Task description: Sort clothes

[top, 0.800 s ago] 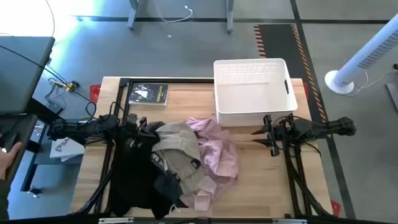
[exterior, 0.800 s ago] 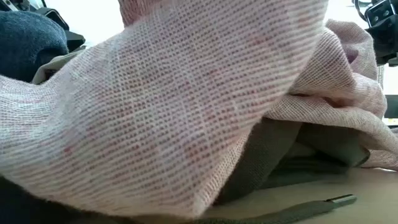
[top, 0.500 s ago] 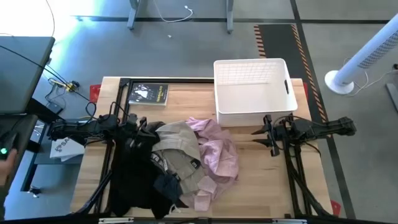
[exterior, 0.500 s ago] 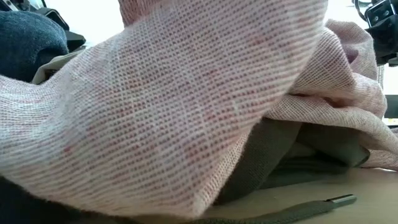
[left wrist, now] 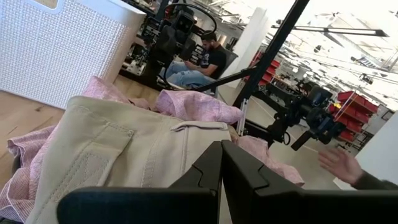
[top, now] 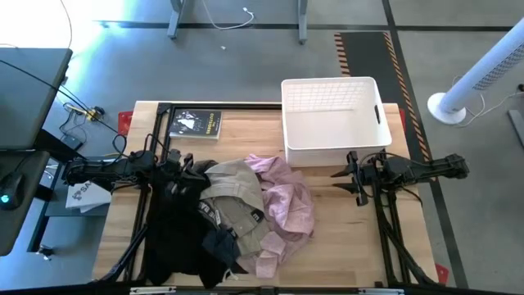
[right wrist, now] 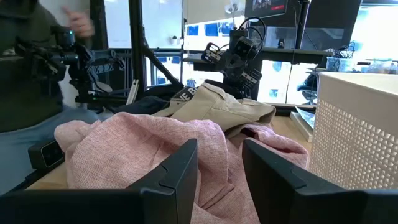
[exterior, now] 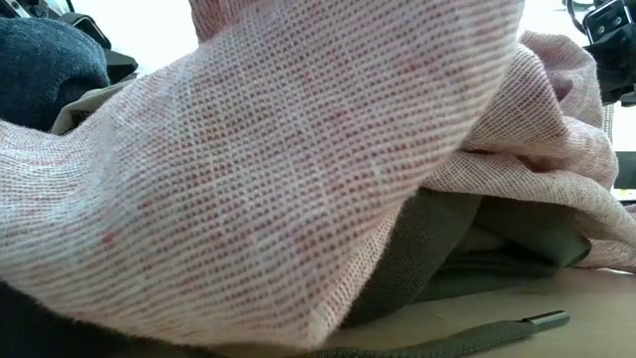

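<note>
The clothes lie in a pile on the wooden table [top: 344, 238]. A black garment [top: 173, 233] is at the left, a beige-grey one [top: 239, 197] in the middle, a pale pink one [top: 288, 203] at the right, and a dark grey one [top: 219, 244] near the front edge. In the low view the pink cloth [exterior: 298, 169] lies over an olive garment [exterior: 452, 249]. My left gripper [top: 190, 164] is shut at the pile's far left, just before the beige garment [left wrist: 124, 155]. My right gripper [top: 336, 174] is open, right of the pink garment [right wrist: 149, 149] and apart from it.
A white lattice basket [top: 332, 119] stands at the table's far right, just behind my right gripper. A small dark booklet [top: 196, 123] lies at the far left. A drawstring cord [exterior: 487, 331] lies on the table. People show beyond the table [left wrist: 199, 59] [right wrist: 37, 68].
Both arms and the clothes have kept still. A person's hand at the left edge of the high view has drawn back out of the picture.
</note>
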Robot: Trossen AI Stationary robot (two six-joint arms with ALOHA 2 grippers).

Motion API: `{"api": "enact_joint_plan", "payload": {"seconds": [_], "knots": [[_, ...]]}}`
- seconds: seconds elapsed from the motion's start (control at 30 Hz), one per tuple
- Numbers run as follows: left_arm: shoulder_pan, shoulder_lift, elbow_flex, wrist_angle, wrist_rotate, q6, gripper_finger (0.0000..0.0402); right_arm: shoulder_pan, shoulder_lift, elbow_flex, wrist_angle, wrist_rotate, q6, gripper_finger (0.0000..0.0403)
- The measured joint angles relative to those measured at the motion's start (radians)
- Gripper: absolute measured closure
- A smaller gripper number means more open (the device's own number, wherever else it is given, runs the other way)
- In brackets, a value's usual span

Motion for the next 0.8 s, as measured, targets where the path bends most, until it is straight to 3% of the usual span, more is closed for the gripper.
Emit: {"api": "enact_joint_plan", "payload": {"seconds": [0.3,0.4,0.57,0.8], "knots": [[0.000,0.000,0.000,0.000,0.000,0.000,0.0394,-0.001,0.000,0.000,0.006,0.047,0.020,0.0279],[0.000,0.004,0.000,-0.001,-0.009,0.079,0.0394,-0.001,0.000,0.000,0.008,0.048,0.005,0.0279],[0.000,0.008,-0.001,-0.005,-0.062,0.227,0.0394,-0.001,0.000,0.000,0.009,0.052,-0.112,0.0279],[0.000,0.008,-0.001,-0.009,-0.078,0.244,0.0394,0.000,0.000,0.000,0.009,0.055,-0.272,0.0279]]}}
